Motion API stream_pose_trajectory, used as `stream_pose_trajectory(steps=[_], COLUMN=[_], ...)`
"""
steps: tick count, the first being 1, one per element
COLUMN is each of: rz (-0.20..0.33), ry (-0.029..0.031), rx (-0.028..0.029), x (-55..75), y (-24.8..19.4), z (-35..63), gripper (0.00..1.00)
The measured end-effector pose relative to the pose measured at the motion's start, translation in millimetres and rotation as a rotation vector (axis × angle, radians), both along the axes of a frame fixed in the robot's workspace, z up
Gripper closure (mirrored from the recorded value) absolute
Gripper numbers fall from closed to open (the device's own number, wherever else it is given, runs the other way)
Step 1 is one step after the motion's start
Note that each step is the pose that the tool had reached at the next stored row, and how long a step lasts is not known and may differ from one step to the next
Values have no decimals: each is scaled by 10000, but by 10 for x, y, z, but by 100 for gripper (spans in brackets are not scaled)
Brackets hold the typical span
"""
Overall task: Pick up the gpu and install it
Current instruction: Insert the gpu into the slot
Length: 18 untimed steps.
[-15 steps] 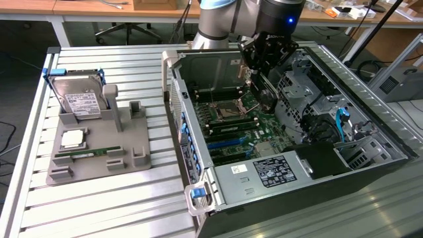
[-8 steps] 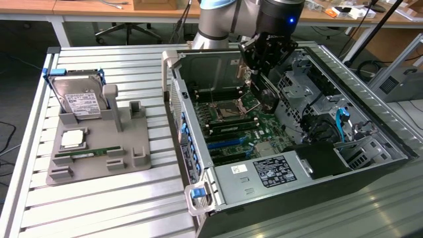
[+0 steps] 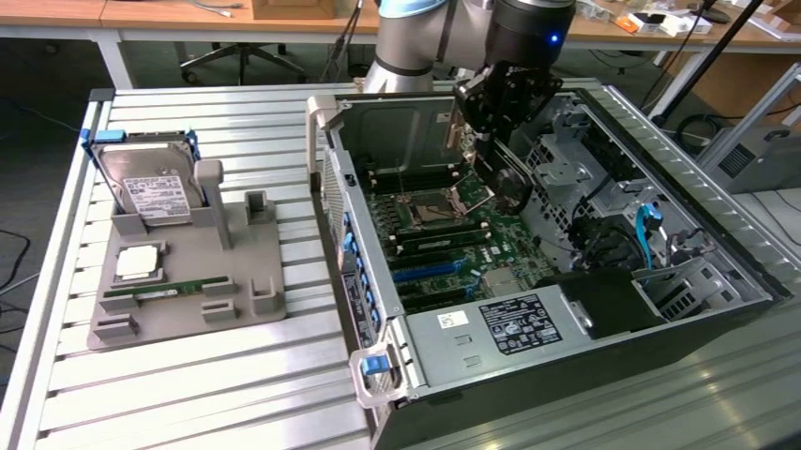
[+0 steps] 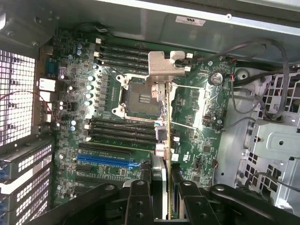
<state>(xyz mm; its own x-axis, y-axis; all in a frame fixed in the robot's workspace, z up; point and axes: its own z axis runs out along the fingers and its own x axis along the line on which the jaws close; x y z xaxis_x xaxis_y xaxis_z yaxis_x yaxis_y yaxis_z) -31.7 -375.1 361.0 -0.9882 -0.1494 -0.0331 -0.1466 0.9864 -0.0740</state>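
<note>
My gripper hangs inside the open computer case, above the green motherboard. It is shut on the gpu, which hangs edge-down under the fingers, clear of the board, over the area beside the CPU socket. In the wrist view the gpu appears edge-on as a thin line running away from the gripper, with its silver end bracket at the far end. The black fingers press the card from both sides. A blue expansion slot lies on the board off to one side.
At the exterior view's left a grey holder carries a silver hard drive, a CPU and a green RAM stick. Case walls, drive cages, a power supply and cables hem in the motherboard.
</note>
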Motion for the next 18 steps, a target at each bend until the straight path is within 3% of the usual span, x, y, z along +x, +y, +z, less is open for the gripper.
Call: stream_pose_trajectory(steps=[18], rz=[506], ry=[0], rx=[0], x=[6], y=[0], z=[0], gripper=[73])
